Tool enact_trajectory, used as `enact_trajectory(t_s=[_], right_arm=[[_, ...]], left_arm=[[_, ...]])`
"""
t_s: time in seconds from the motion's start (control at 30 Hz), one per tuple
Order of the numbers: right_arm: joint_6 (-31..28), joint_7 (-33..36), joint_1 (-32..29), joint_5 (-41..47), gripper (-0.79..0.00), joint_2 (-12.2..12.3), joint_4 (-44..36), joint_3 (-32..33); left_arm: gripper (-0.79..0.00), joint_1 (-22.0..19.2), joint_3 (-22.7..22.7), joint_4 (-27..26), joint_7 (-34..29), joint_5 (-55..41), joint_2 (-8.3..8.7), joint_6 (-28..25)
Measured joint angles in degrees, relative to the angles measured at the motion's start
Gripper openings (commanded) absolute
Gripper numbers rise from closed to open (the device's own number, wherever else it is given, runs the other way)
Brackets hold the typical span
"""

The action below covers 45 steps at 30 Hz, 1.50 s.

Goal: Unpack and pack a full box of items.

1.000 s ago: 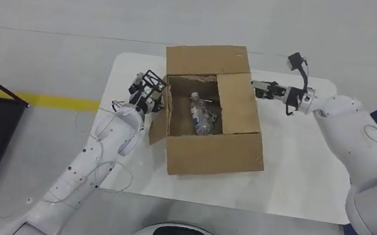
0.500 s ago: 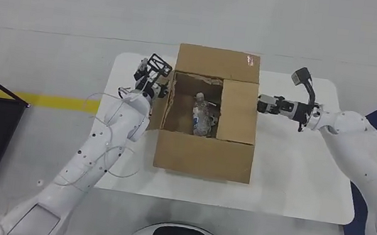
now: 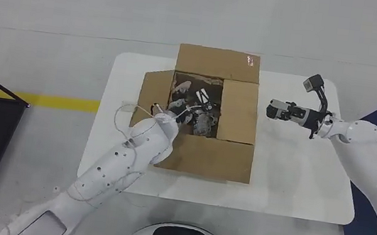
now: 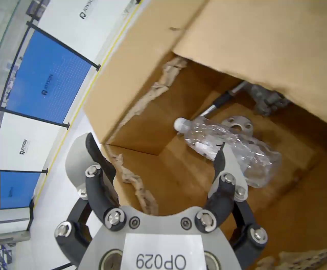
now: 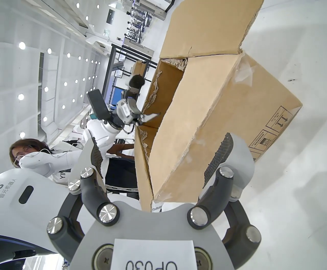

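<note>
Left gripper [image 4: 155, 145] hangs spread wide at the mouth of the box [image 3: 204, 159], above the bottle [image 4: 230, 150] lying on its floor — slick, crumpled, apt to squirt from a pinch. Hard to tell if one finger clears the torn wall. Right gripper [image 3: 275, 109], open too, sits beside the box.

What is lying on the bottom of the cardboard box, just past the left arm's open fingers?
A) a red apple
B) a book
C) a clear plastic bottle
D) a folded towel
C: the left wrist view shows a clear plastic bottle with a white cap lying on its side on the floor of the box, beyond the left arm's fingers.
</note>
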Motion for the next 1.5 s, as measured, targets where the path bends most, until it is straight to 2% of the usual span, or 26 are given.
enact_trajectory(t_s=[0.17, 0.23, 0.3, 0.37, 0.43, 0.57, 0.63, 0.73, 0.9, 1.1, 1.2, 1.33, 1.43, 1.5], right_arm=[[0.75, 0.76, -0.43, 0.81, 0.0, -0.32, 0.06, 0.06], [1.05, 1.05, -0.52, 1.07, 0.0, -0.51, -0.07, 0.02], [1.31, 1.32, -0.6, 1.24, 0.0, -0.72, -0.21, -0.04], [1.37, 1.37, -0.79, 1.37, 0.0, -0.87, -0.18, -0.02], [1.26, 1.27, -1.06, 1.53, 0.0, -0.91, -0.11, 0.15], [1.05, 1.07, -1.78, 2.53, 0.0, -0.71, -0.69, 1.08], [0.74, 0.75, -2.23, 3.13, 0.0, -0.43, -1.04, 1.85], [-2.29, -2.27, -4.14, 5.2, 0.0, 0.79, 0.73, 4.91], [-11.66, -11.65, -12.33, 7.86, 0.0, 5.17, 4.44, 13.43], [-16.28, -16.29, -19.16, 1.06, 0.0, 10.43, -3.65, 21.59], [-16.22, -16.21, -19.58, -5.13, 0.0, 12.26, -10.55, 24.84], [-14.74, -14.74, -17.52, -11.76, 0.0, 13.48, -16.31, 24.03], [-10.34, -10.34, -13.68, -10.21, 0.0, 13.15, -16.8, 21.0], [-7.02, -7.02, -10.77, -8.81, 0.0, 12.5, -15.66, 18.56]], left_arm=[[0.0, -1.97, 4.91, 5.55, 0.2, -1.61, -2.34, 2.06], [0.0, -2.33, 5.39, 6.85, 0.64, -5.82, -3.55, 3.76], [0.0, -2.98, 5.36, 6.9, 1.88, -14.6, -4.96, 4.07], [0.0, -3.57, 4.55, 5.9, 4.92, -23.67, -5.91, 3.42], [0.0, -4.11, 3.63, 4.94, 8.79, -27.81, -6.33, 4.28], [0.0, -4.22, 4.38, 3.39, 17.53, -28.37, -7.28, 6.53], [0.0, -4.75, 5.43, 3.84, 18.56, -28.09, -7.8, 6.6], [0.0, -6.72, 7.99, 6.06, 17.47, -26.8, -9.05, 7.62], [0.0, -10.23, 12.98, 11.68, 17.82, -27.25, -12.06, 8.58], [0.0, -13.69, 16.11, 18.56, 18.82, -29.75, -15.74, 10.93], [0.0, -14.84, 15.71, 21.27, 19.14, -31.1, -17.01, 13.16], [0.0, -15.65, 11.94, 22.42, 23.38, -34.95, -17.75, 16.39], [0.0, -15.5, 8.47, 21.32, 26.07, -35.1, -17.22, 17.07], [0.0, -14.32, 5.03, 18.82, 27.51, -34.45, -16.22, 17.45]])
